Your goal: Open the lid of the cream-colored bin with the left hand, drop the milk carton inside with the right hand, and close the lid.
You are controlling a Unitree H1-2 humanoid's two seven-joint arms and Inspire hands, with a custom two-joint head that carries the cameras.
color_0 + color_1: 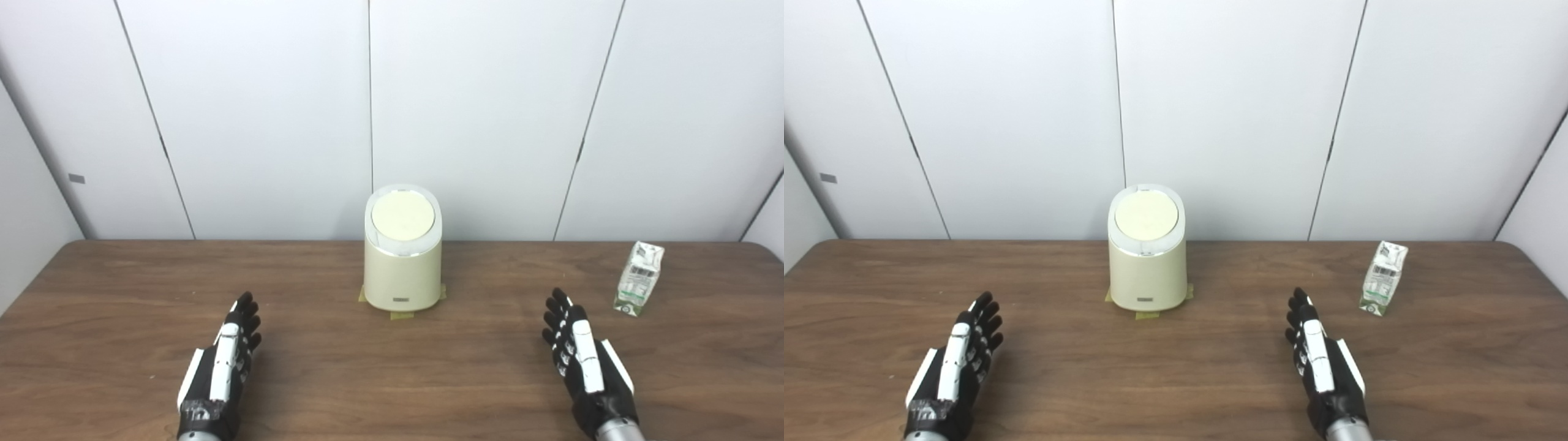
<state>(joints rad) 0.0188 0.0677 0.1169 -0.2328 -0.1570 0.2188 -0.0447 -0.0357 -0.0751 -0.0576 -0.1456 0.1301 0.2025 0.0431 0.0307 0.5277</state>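
No legible text anywhere. milk carton (639, 277), beyond and right of the right hand's fingers (558, 313), has printed panels, what looks like a barcode, and green markings, all too blurred to read. bin (402, 269), ahead between both hands' fingers, carries a small dark plate low on its front; unreadable.

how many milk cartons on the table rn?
1. The milk carton stands upright at the table's far right, just beyond the right hand and well right of the closed cream bin. The bin's inside is hidden.
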